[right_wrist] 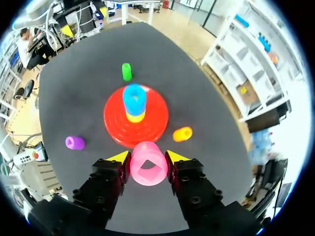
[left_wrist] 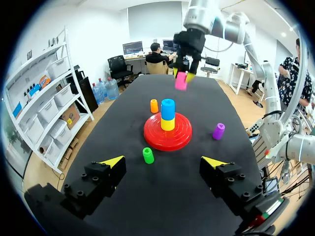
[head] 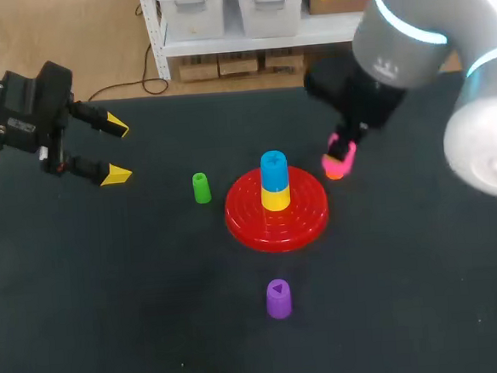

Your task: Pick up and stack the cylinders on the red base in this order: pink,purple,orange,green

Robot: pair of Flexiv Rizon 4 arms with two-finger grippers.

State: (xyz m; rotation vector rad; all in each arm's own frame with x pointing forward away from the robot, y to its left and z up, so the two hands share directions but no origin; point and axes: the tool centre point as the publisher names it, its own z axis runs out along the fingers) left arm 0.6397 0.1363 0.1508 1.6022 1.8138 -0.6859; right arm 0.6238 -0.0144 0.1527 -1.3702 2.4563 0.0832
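The right gripper (right_wrist: 147, 157) is grasping the pink cylinder (right_wrist: 147, 169), its two yellow-tipped fingers (right_wrist: 118, 157) pressing on it from either side with the cylinder's open end facing the wrist camera. It is holding the cylinder up off the black table (head: 112, 315), just beside the red base (head: 277, 223) on the robot's right, and the orange cylinder (right_wrist: 182, 133) is sitting on the table close under and ahead of it. On the base's centre a blue cylinder (head: 274, 169) is resting on top of a yellow cylinder (head: 275, 198). The green cylinder (head: 201, 188) is standing upright on the table just beside the base on the robot's left, and the purple cylinder (head: 278, 299) is standing apart from the base on its near side. The left gripper (head: 116, 149) is hanging released, its fingers spread wide with nothing between them, well apart from the base at the table's left edge and pointing toward the green cylinder.
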